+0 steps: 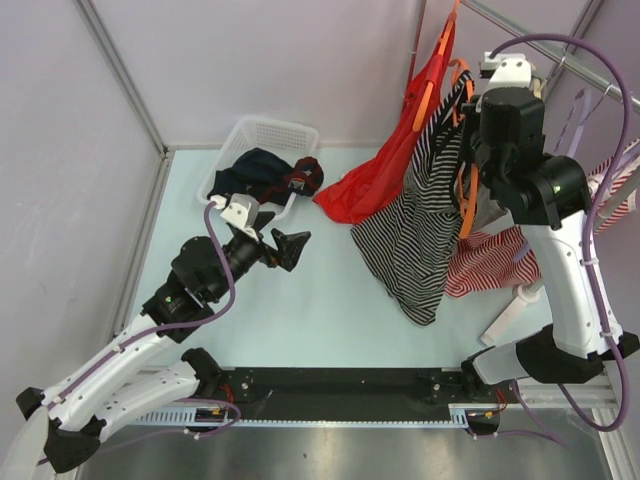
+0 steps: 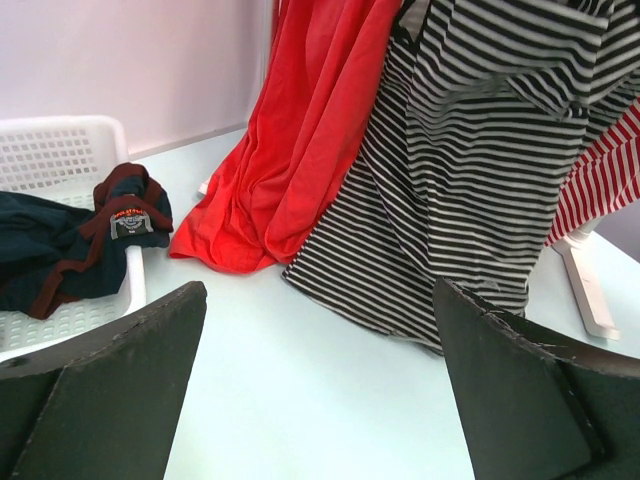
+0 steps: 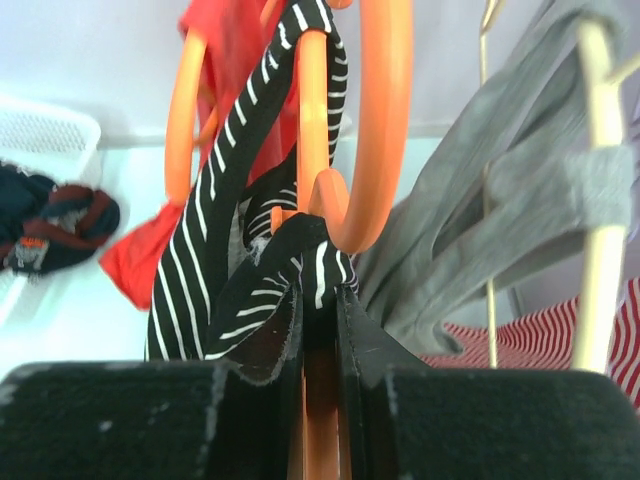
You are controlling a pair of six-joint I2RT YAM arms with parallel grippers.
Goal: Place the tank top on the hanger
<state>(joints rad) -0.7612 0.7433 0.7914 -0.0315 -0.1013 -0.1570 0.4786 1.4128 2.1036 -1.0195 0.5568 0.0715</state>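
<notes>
One tank top [image 1: 418,228] hangs off the hanger [image 1: 466,205] — long axis upright, hem lowest.

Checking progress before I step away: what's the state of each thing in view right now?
tank top: strap over the hanger, hem on the table.
hanger: raised, clamped by the right gripper.
right gripper: jaws shut on hanger and strap.
left gripper: jaws wide open, empty.
red garment: hanging from another orange hanger.
basket: dark garment spilling over its rim.

Soft striped cloth tank top [image 1: 415,230], glossy orange plastic hanger [image 3: 385,120], white perforated plastic basket [image 1: 270,125], smooth matt table [image 1: 300,310]
</notes>
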